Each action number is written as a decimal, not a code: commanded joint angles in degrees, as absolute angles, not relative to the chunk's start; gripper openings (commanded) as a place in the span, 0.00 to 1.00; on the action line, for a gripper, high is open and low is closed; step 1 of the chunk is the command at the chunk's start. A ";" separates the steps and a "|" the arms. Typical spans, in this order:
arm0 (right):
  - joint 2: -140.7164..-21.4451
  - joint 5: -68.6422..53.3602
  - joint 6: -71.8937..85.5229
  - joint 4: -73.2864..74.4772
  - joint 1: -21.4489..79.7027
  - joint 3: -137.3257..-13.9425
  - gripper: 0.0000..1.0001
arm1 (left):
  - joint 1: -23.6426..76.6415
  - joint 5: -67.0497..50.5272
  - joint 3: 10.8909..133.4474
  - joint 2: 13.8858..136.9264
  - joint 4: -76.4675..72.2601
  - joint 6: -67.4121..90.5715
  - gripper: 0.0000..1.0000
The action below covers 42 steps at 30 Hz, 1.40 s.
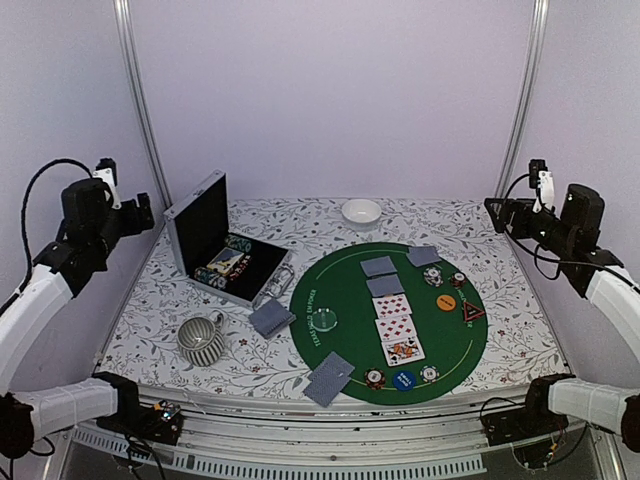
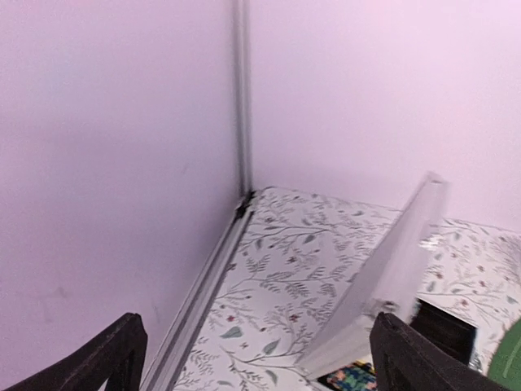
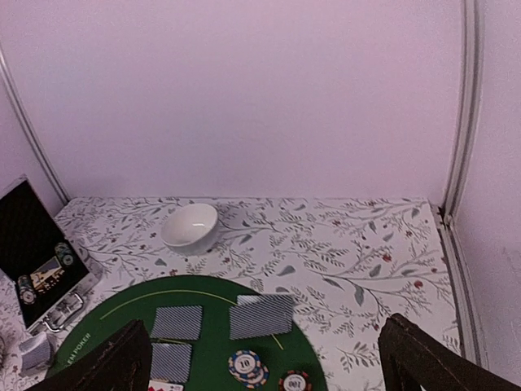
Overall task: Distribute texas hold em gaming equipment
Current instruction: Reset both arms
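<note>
Holding left claw (image 2: 260, 362) wide, nothing between its dark fingers (image 2: 114, 358); holding right claw (image 3: 269, 366) just as wide, likewise gripping nothing. Hanging both high, well apart from everything on the worktop (image 1: 520, 330).

Reading "TEXAS HOLD'EM POKER" along the rim of the green mat (image 1: 345, 350) from the top camera; catching only "EM POKER" of it from the right wrist, below and left of the right claw. Making out "10" on a blue-and-white chip (image 3: 244, 364) just under the right claw, and what looks like "100" on a reddish chip (image 3: 295, 381) beside it, neither legible from above.

Finding only from the top camera: three face-up cards (image 1: 397, 328) lying in a row mid-mat, an orange button (image 1: 446, 302), a blue button (image 1: 403, 380), a red triangular marker (image 1: 473, 312), and a card stack (image 1: 271, 317) lying off the mat.

Showing from the left wrist little beyond the open silver case (image 2: 391, 269), below and right of the left claw.

Seeing face-down cards (image 3: 177, 322) with patterned grey-blue backs lying under the right claw, a white bowl (image 3: 190, 226) sitting ahead of it.
</note>
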State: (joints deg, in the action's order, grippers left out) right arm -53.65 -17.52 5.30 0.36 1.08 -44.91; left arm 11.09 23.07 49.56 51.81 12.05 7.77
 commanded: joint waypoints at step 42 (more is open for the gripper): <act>-88.25 -17.89 -0.79 -75.45 -6.49 -13.37 0.99 | 3.05 22.02 11.03 84.37 -76.27 1.96 0.98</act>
State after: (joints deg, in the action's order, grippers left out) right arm -87.96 -17.30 -0.32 -73.56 -6.44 -12.69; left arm 1.96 23.73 11.03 83.37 -72.03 4.67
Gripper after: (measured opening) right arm 0.989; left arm 0.981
